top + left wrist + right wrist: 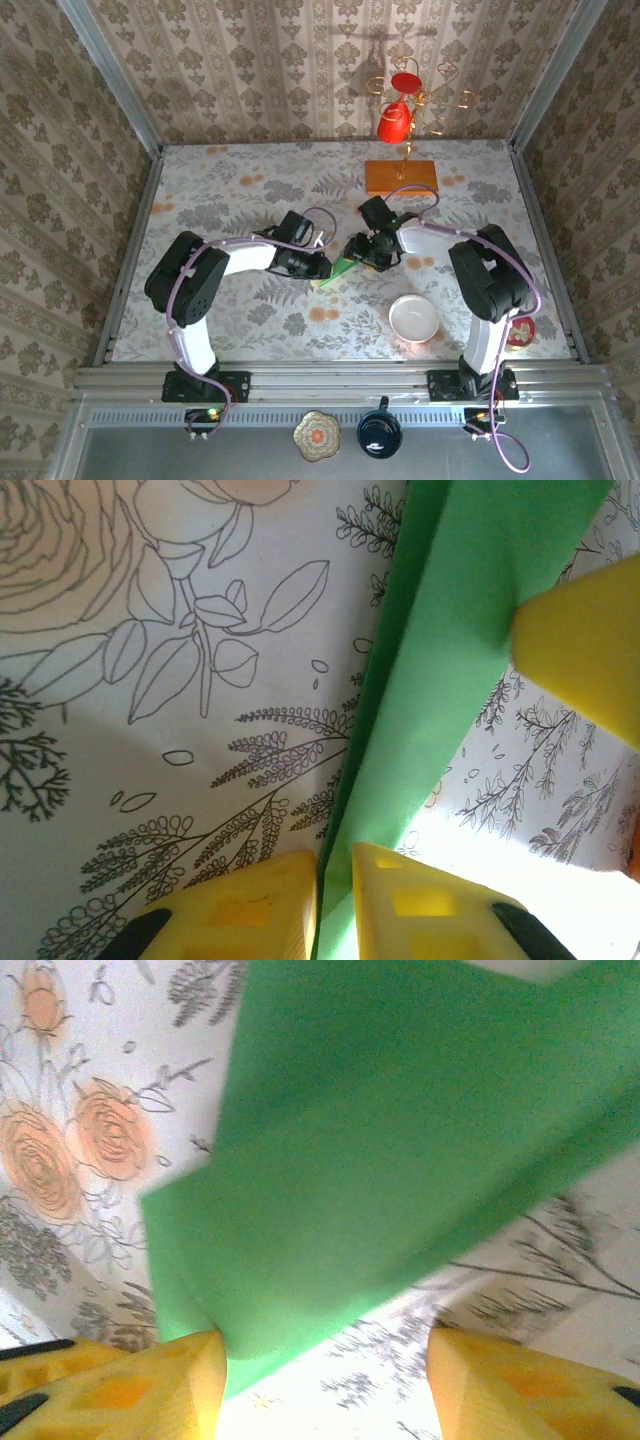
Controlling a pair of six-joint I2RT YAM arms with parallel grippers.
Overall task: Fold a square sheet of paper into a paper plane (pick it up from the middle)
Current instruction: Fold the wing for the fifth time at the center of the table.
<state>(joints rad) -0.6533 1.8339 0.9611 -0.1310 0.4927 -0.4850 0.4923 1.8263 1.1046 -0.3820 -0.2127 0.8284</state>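
Note:
The paper plane (342,268) is a narrow, pointed fold of bright green paper at the middle of the table, between my two grippers. My left gripper (322,268) sits at its left end. In the left wrist view its yellow fingers (335,865) are slightly open around the folded edge of the paper (440,680), which runs up and away to the right. A yellow finger of the right gripper (585,655) touches the far part of the paper. My right gripper (357,250) is over the right end, open (325,1345); the green paper (400,1160) rests against its left finger only.
An orange wooden slab (401,177) lies behind the grippers, with a gold stand holding a red mug (394,122). A white bowl (414,319) sits near the right arm's base, a small red object (521,331) beyond it. A patterned dish (318,436) and a dark cup (379,433) stand below the table edge.

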